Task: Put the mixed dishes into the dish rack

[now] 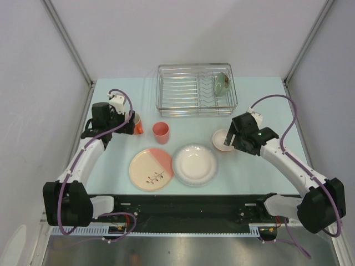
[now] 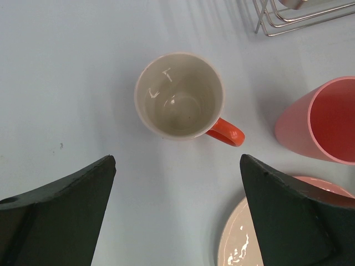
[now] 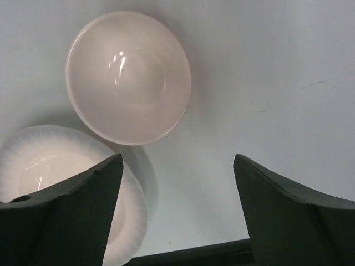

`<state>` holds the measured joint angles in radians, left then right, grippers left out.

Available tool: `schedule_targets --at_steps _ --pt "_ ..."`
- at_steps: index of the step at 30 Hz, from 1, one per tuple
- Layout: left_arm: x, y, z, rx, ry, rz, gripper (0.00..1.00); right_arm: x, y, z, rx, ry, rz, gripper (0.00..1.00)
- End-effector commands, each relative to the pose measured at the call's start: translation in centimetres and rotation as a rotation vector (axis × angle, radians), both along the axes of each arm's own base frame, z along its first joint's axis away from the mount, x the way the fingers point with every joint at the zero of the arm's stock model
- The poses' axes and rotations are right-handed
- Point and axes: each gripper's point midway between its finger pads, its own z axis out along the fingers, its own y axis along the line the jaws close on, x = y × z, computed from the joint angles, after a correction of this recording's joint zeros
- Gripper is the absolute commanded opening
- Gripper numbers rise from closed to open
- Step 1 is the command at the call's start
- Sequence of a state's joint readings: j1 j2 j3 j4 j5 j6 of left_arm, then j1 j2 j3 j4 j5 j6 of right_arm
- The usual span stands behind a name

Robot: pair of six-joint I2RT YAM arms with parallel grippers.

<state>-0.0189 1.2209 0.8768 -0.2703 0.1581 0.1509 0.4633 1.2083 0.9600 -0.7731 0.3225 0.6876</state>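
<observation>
Rack (image 1: 183, 108): green bowl (image 1: 222, 84) only.
Table (image 1: 266, 97): orange mug (image 2: 178, 95), pink cup (image 1: 161, 133), leaf plate (image 1: 151, 169), white plate (image 1: 194, 164), pink bowl (image 3: 127, 77).
Left gripper (image 2: 177, 160): wide open, empty.
Right gripper (image 3: 177, 158): wide open, empty.

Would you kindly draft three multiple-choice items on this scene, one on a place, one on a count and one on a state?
1. Where is the green bowl? A. on the floor B. in the dish rack C. held in mid-air
2. How many plates lie on the table? A. one B. two C. four
3. How does the left claw stand? A. open above the orange mug B. shut on it C. shut on a cup
Key: B, it stands among the rack's wires at the right end; B, the cream-and-pink plate and the white plate lie side by side; A, its fingers are wide apart, clear of the mug.
</observation>
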Motion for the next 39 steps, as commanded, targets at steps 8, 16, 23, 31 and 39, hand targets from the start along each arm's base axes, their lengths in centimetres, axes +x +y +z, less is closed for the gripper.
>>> schedule_targets --at_steps 8,16,23,31,39 --pt "0.1 0.5 1.3 0.011 -0.058 0.005 1.00 3.5 -0.8 -2.9 0.104 -0.059 -0.073 0.78" --pt "0.2 0.6 1.4 0.012 -0.059 0.004 1.00 3.7 -0.7 -6.9 0.086 -0.002 -0.081 0.74" --pt "0.3 0.4 1.5 0.002 -0.059 0.001 1.00 3.9 -0.4 -8.8 0.089 0.017 -0.067 0.52" --pt "0.2 0.5 1.2 0.009 -0.054 0.002 1.00 4.3 -0.8 -8.6 0.068 -0.004 -0.069 0.10" --pt "0.1 0.4 0.5 0.006 -0.040 -0.001 1.00 5.0 -4.6 2.1 -0.044 -0.310 -0.142 0.00"
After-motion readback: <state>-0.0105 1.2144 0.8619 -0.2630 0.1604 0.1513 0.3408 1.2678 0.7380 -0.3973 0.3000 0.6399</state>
